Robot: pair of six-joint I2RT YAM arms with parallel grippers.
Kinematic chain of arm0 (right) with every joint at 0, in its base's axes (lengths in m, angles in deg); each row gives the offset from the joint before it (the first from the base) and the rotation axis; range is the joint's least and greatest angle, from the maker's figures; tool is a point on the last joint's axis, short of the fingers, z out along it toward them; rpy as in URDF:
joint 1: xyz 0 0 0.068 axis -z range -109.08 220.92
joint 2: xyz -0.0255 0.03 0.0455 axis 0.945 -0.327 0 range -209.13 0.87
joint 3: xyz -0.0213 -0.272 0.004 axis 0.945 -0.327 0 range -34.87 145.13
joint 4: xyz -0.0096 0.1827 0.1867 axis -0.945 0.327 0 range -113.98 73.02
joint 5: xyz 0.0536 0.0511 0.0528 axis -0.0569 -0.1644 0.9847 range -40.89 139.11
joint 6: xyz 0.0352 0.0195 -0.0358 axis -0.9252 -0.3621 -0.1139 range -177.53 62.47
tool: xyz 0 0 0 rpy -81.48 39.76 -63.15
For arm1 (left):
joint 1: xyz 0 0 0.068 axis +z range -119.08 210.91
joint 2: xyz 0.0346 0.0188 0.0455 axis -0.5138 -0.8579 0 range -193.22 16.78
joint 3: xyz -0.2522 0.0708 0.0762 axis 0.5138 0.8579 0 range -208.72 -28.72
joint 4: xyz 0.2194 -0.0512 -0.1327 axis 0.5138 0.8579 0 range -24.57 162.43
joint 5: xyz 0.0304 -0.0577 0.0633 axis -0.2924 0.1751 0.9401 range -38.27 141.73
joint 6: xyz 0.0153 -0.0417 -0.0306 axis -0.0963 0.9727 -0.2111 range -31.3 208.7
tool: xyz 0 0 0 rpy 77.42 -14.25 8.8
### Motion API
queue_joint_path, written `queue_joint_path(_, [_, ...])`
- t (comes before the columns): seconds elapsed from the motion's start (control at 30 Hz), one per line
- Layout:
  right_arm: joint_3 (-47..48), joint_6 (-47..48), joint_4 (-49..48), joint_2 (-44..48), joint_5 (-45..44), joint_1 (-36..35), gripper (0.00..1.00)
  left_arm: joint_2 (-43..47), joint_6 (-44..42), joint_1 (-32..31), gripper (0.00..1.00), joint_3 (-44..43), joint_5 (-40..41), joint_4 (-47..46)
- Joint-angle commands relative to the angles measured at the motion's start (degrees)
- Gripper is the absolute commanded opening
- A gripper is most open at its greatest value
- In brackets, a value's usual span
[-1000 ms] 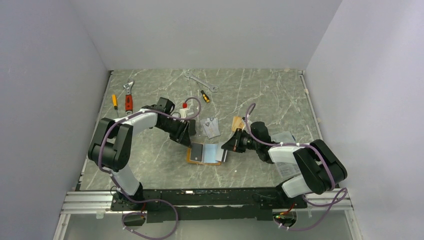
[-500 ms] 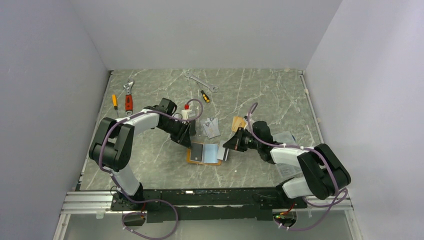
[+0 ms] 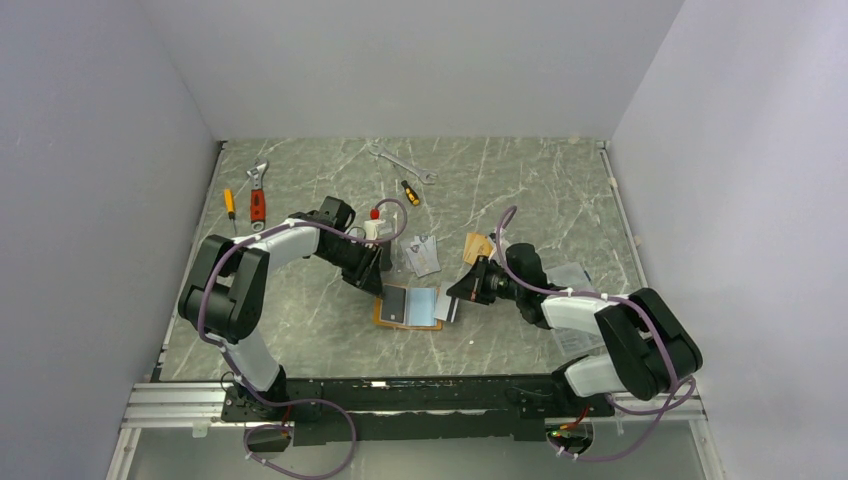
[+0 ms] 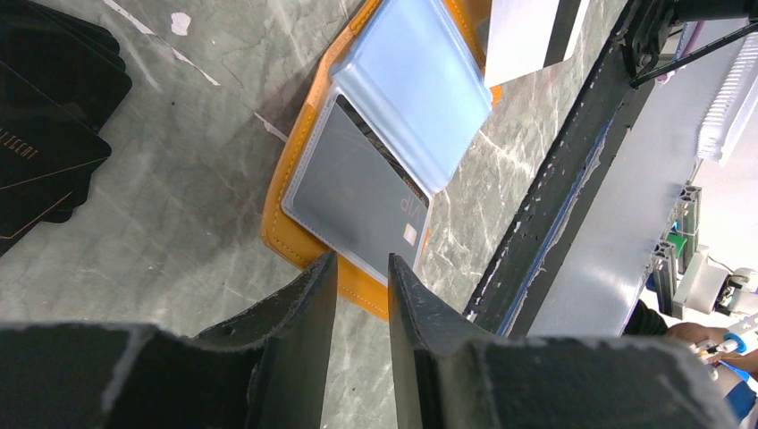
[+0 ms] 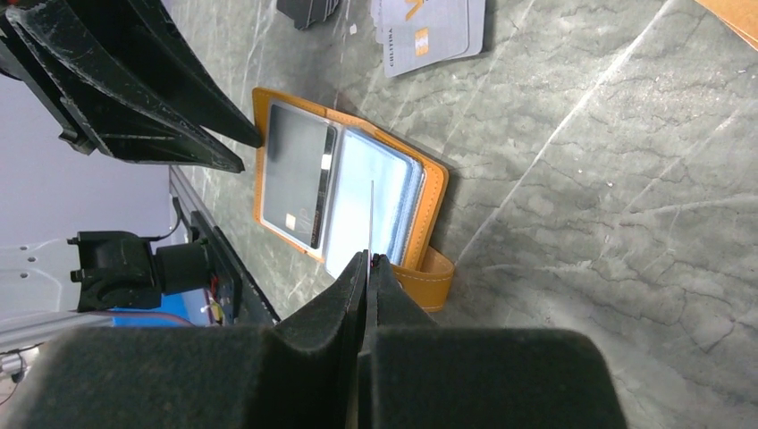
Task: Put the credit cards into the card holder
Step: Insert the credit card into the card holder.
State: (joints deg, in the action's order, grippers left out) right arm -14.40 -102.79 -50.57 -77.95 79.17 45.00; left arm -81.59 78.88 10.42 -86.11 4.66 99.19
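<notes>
The orange card holder [image 3: 380,318] lies open on the table, with a dark card [image 4: 357,192] in its left pocket and clear sleeves [image 4: 416,89] on the right. My left gripper [image 4: 359,264] stands narrowly open and empty over the holder's orange edge [image 4: 290,241]. It also shows in the top view [image 3: 381,284]. My right gripper [image 5: 368,259] is shut on a silver-grey credit card [image 5: 371,214], seen edge-on above the clear sleeves [image 5: 375,192]. In the top view this card [image 3: 449,309] sits at the holder's right edge. Loose silver cards [image 3: 422,255] and orange-tan cards [image 3: 477,246] lie behind the holder.
A spanner [image 3: 402,161], two small screwdrivers [image 3: 410,192] [image 3: 229,203] and a red-handled wrench [image 3: 257,196] lie at the back. Dark flat cards [image 4: 45,116] lie beside the holder. A clear bag [image 3: 575,272] lies to the right. The rail [image 3: 400,395] runs along the near edge.
Almost nothing has changed. The right arm has shifted slightly and still holds the card at the holder's right side. The left gripper stays at the holder's far-left edge.
</notes>
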Motion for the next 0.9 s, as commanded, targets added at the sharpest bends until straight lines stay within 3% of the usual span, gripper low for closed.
queue_joint_path(0.0, [-0.5, 0.3, -3.2, -0.6, -0.3, 0.3, 0.0, 0.2, -1.1, -0.3, 0.32, -1.2, -0.6, 0.4])
queue_joint_path(0.87, [-2.0, -1.5, -8.0, -3.5, 0.6, 0.1, 0.0, 0.9, -1.6, -0.2, 0.3, -1.4, -1.4, 0.7])
